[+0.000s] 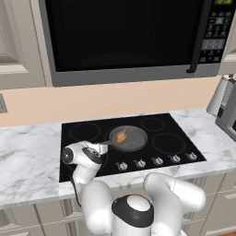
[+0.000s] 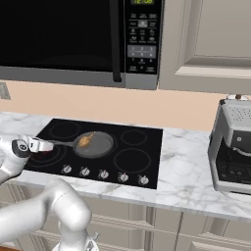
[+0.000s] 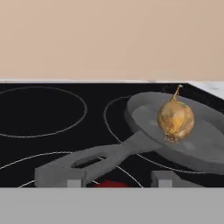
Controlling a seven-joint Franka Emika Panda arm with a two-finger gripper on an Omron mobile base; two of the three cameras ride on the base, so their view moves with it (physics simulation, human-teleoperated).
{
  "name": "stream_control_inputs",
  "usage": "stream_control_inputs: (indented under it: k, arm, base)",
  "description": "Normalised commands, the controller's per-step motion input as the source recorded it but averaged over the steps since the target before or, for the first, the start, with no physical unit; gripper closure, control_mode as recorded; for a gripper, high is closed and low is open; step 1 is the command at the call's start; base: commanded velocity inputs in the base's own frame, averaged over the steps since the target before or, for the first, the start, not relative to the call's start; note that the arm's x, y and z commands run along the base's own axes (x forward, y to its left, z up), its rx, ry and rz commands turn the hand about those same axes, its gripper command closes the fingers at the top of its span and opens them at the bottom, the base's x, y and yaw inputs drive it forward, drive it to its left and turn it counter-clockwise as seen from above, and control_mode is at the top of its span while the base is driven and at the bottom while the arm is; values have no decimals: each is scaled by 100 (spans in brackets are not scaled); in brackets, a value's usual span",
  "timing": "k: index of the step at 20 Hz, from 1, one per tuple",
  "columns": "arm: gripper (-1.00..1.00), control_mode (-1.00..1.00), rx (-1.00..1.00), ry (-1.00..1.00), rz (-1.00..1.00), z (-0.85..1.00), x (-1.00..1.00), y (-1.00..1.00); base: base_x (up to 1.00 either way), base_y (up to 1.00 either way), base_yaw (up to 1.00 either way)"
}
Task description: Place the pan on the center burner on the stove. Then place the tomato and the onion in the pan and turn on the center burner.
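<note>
The dark grey pan point(image 1: 133, 139) point(image 2: 100, 145) point(image 3: 199, 144) sits on the center burner point(image 3: 108, 127) of the black stove point(image 1: 78, 133) point(image 2: 142, 157). The golden-brown onion point(image 1: 121, 136) point(image 2: 86, 141) point(image 3: 176, 120) lies inside it. The pan's long handle point(image 3: 87, 162) points toward my gripper point(image 1: 103, 148) point(image 2: 46, 146) point(image 3: 117, 181), which hovers low over the stove's front left. A sliver of the red tomato point(image 3: 111, 184) point(image 2: 45, 151) shows between the two fingertips point(image 3: 74, 183), with a small gap on each side. The jaws stand open around it.
A row of silver knobs point(image 1: 156, 161) point(image 2: 103, 173) lines the stove's front edge. A black microwave point(image 1: 129, 37) point(image 2: 73, 39) hangs above. A grey appliance point(image 2: 235, 147) point(image 1: 228, 115) stands on the marble counter point(image 1: 27, 161) to the right.
</note>
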Motion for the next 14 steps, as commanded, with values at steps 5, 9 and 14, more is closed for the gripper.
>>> stream_control_inputs:
  k: [5, 9, 14]
  arm:
    - [100, -100, 15, 0, -10, 11, 14, -69]
    - [100, -100, 16, 0, -8, 6, 11, -72]
    - [100, -100, 17, 0, -7, 12, 13, -73]
  base:
    - [0, 0, 0]
    - [0, 0, 0]
    - [0, 0, 0]
